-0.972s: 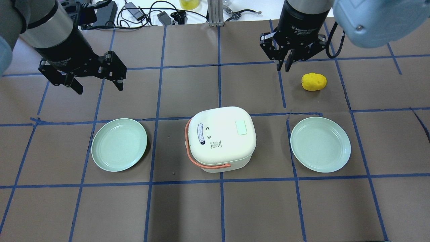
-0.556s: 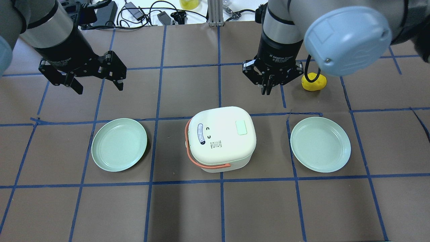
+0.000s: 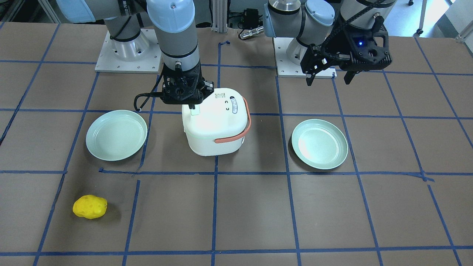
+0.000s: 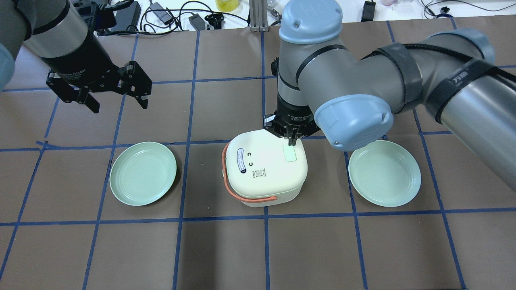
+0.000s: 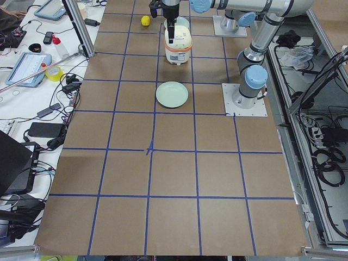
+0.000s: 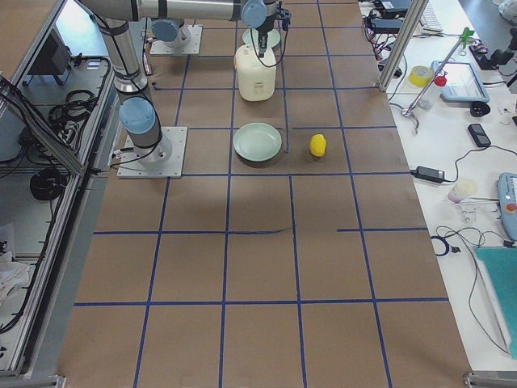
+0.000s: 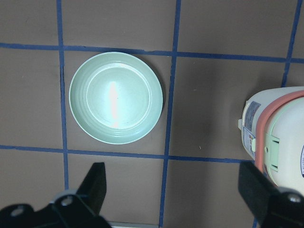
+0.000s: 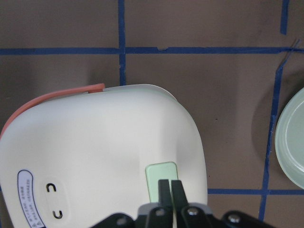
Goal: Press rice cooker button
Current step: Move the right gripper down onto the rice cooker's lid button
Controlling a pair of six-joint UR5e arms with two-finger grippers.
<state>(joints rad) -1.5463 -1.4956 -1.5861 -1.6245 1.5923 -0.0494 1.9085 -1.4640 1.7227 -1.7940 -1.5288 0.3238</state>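
The white rice cooker [image 4: 262, 177] with an orange handle stands at the table's middle. Its pale green button [image 4: 289, 154] is on the lid. My right gripper [image 4: 291, 140] is shut and points straight down, its tips at the button's far edge. The right wrist view shows the closed fingertips [image 8: 165, 186] over the button [image 8: 156, 178]; I cannot tell if they touch it. The front view shows the same gripper [image 3: 192, 106] on the cooker [image 3: 218, 133]. My left gripper [image 4: 120, 107] is open and empty, hovering at the back left, away from the cooker.
One green plate [image 4: 143, 173] lies left of the cooker and one [image 4: 385, 173] lies right of it. A yellow lumpy object [image 3: 89, 207] lies beyond the right plate, hidden by my right arm in the overhead view. Cables lie past the table's far edge.
My right gripper has moved from the back right, near the yellow object, over to the cooker's button and has closed fully. The left arm has not moved.
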